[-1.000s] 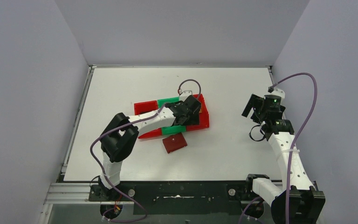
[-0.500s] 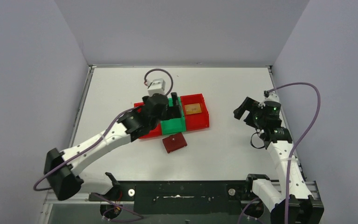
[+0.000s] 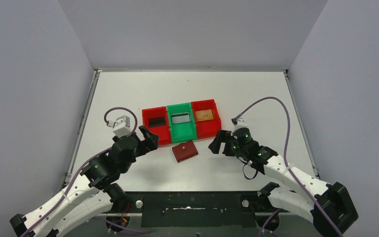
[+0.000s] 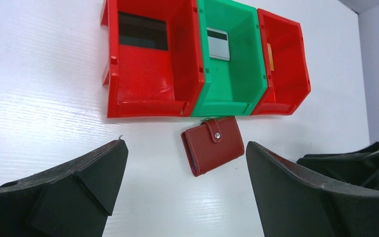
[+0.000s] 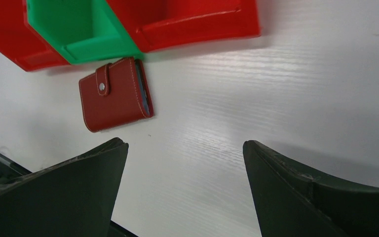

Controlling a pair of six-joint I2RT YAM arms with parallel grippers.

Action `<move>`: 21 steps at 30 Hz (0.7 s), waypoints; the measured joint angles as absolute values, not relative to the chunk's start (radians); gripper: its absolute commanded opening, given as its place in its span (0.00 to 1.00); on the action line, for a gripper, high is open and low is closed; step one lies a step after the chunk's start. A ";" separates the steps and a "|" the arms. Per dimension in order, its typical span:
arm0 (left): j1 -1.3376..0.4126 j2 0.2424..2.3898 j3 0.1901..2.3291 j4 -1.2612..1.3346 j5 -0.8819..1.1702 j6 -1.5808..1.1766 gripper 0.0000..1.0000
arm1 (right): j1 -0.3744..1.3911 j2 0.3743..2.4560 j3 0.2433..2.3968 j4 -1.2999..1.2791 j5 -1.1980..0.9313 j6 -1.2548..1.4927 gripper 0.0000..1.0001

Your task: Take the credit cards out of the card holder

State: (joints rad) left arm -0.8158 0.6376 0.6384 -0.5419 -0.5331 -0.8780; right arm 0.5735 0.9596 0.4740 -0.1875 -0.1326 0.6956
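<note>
The card holder (image 3: 184, 151) lies shut, snap fastened, on the table (image 3: 256, 98) just before the green bin (image 3: 182, 132), towards the table's near edge. It sits between the left gripper (image 3: 147, 139) and right gripper (image 3: 218, 143), about equally near each; both stand with jaws wide apart, empty. Its long axis runs left to right, slightly skewed

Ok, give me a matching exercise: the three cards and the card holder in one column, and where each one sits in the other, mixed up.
1 black card
2 silver-grey card
3 gold-tan card
4 card holder

a green bin
b table
c right red bin
d left red bin

Pairs: 1-d, 2-a, 3-c, 4-b
</note>
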 measured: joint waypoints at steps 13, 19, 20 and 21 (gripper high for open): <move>-0.810 0.651 0.638 -0.678 -0.564 -0.932 0.92 | 0.842 1.290 0.612 -0.058 0.065 0.721 0.67; -0.810 0.673 0.638 -0.697 -0.564 -0.931 0.92 | 0.859 1.442 0.702 -0.046 0.067 0.715 0.61; -0.809 0.673 0.638 -0.698 -0.563 -0.931 0.92 | 0.859 1.465 0.714 -0.043 0.063 0.714 0.59; -0.809 0.671 0.638 -0.698 -0.562 -0.931 0.92 | 0.859 1.488 0.726 -0.039 0.061 0.712 0.55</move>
State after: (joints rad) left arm -0.8093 0.6712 0.6380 -0.6979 -0.5621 -0.9314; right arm 0.8593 1.4879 0.7261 -0.0391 0.0608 0.7120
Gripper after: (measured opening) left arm 0.921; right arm 0.613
